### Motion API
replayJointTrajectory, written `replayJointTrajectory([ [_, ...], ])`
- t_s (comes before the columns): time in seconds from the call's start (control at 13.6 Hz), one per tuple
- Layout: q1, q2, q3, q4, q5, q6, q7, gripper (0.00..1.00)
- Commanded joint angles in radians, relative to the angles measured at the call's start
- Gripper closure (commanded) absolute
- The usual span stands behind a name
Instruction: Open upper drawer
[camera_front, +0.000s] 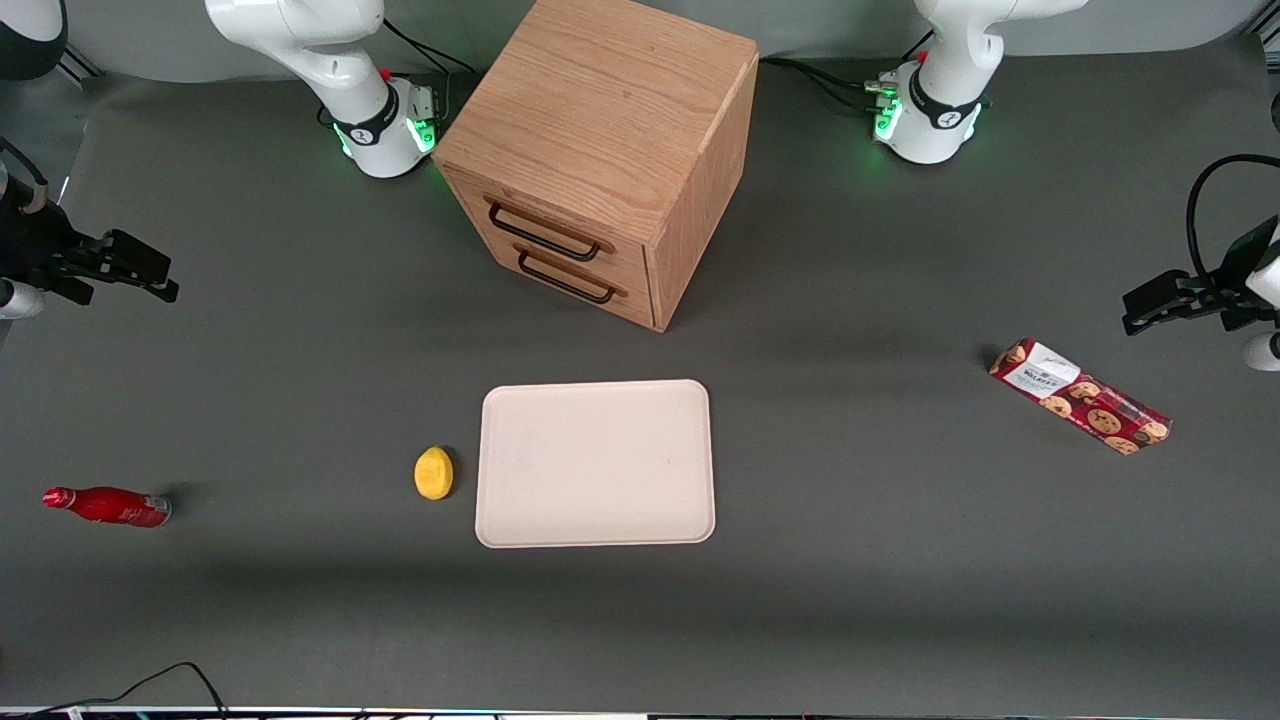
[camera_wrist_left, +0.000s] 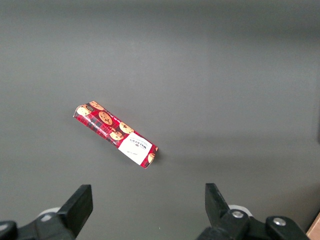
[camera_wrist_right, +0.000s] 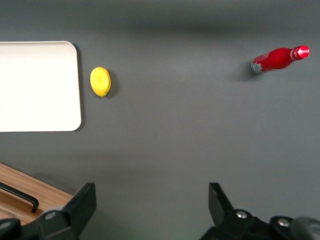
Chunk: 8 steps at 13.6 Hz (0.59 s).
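The oak cabinet (camera_front: 600, 110) stands at the middle back of the table. Its upper drawer (camera_front: 468, 195) is shut flush, and its long black bar handle (camera_front: 545, 233) lies just above the bottom drawer's matching handle (camera_front: 566, 279). My right gripper (camera_front: 160, 280) hovers well apart from the cabinet, toward the working arm's end of the table. In the right wrist view the gripper (camera_wrist_right: 151, 197) is open and empty above bare mat. A corner of the cabinet (camera_wrist_right: 35, 186) and one end of a black handle (camera_wrist_right: 22, 196) show beside one finger.
A cream tray (camera_front: 596, 463) lies nearer the front camera than the cabinet, with a yellow lemon (camera_front: 433, 472) beside it. A red bottle (camera_front: 108, 505) lies toward the working arm's end. A red cookie box (camera_front: 1080, 396) lies toward the parked arm's end.
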Motion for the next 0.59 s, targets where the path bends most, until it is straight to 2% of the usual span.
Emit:
replayJointTrajectory([
  [0.0,0.007,0.008,-0.003,0.018,-0.025,-0.009,-0.008,0.00],
  [0.51,0.002,0.014,-0.003,0.020,-0.015,-0.009,-0.007,0.00],
])
